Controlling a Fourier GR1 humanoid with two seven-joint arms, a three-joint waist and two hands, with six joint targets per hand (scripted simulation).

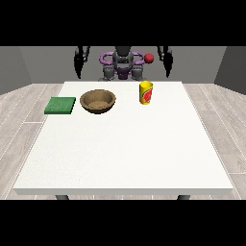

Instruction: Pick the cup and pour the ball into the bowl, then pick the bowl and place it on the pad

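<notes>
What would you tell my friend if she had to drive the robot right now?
Hands: the hand at the view's left and the hand at the view's right are both raised behind the table's far edge, holding nothing.
Things: the yellow cup stands upright at the far side of the table. The brown bowl sits to the cup's left in the view, and the green pad lies left of the bowl. The ball cannot be seen.
Done: nothing yet.
Left: pick the cup, pour into the bowl, then put the bowl on the pad.
</notes>
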